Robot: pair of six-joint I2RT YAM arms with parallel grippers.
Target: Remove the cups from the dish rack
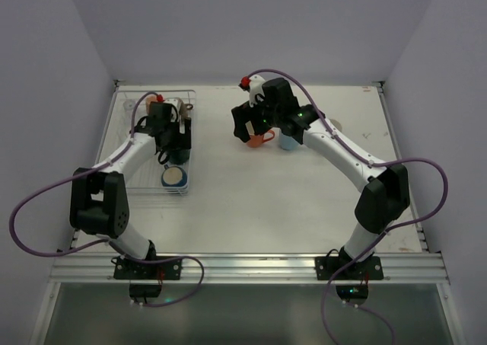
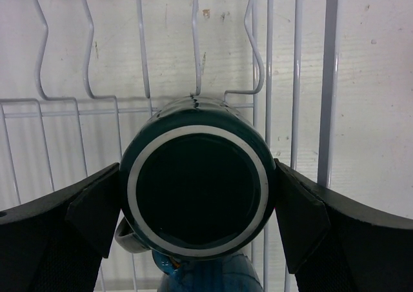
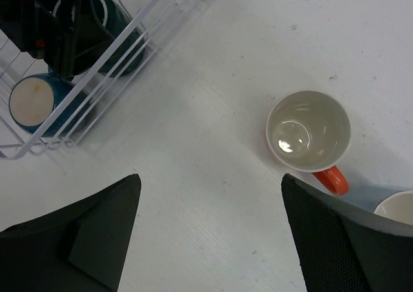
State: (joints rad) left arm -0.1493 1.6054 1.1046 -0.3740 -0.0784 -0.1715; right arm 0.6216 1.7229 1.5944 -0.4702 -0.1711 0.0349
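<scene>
A dark green mug (image 2: 197,189) stands upside down in the white wire dish rack (image 2: 297,79). My left gripper (image 2: 197,208) is open, with one finger close against each side of the mug. A blue cup (image 2: 206,278) lies just below it in the rack (image 1: 129,135), also seen in the top view (image 1: 174,177). My right gripper (image 3: 210,202) is open over bare table, holding nothing. An orange mug (image 3: 308,131) stands upright on the table beside it, with a light blue mug (image 3: 395,209) next to that. In the top view the left gripper (image 1: 171,143) is over the rack and the right gripper (image 1: 247,124) is near the orange mug (image 1: 259,138).
More cups sit at the rack's far end (image 1: 173,105), partly hidden by the left arm. White walls close in the table at the left, back and right. A metal rail (image 1: 243,267) runs along the near edge by the arm bases.
</scene>
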